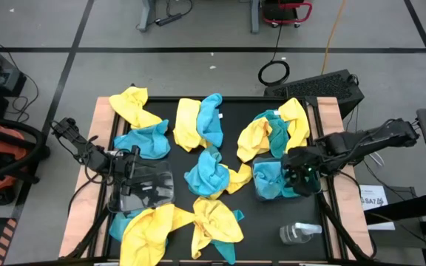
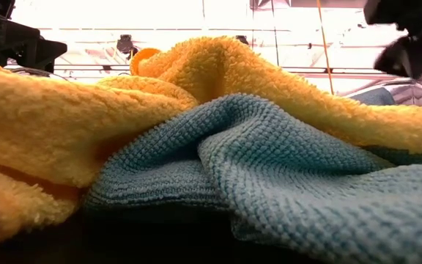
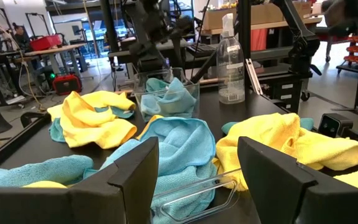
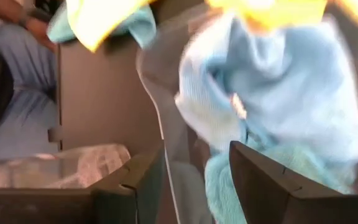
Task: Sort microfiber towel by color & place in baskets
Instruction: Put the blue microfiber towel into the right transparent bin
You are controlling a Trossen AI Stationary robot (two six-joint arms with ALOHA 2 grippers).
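Observation:
Yellow and turquoise microfiber towels lie in loose heaps over the black mat: a yellow one (image 1: pixel 135 107), a turquoise one (image 1: pixel 143 140), a mixed pile (image 1: pixel 272 129) and a yellow pair (image 1: pixel 213 222) near the front. The left basket (image 1: pixel 145 188) stands with no towel in it. My left gripper (image 1: pixel 134 164) hangs open over it. The right basket (image 1: pixel 272 181) holds turquoise towels (image 4: pixel 278 106). My right gripper (image 1: pixel 302 174) is open above it, its fingers on either side of the basket's wall (image 4: pixel 160 124). Whether they touch the wall, I cannot tell.
A clear plastic bottle (image 1: pixel 298 233) stands on the mat near the front right corner. Towels (image 2: pixel 218 147) crowd the near edge and fill the low view. Wooden strips (image 1: pixel 87 192) border the mat left and right. A black case sits beyond the far right corner.

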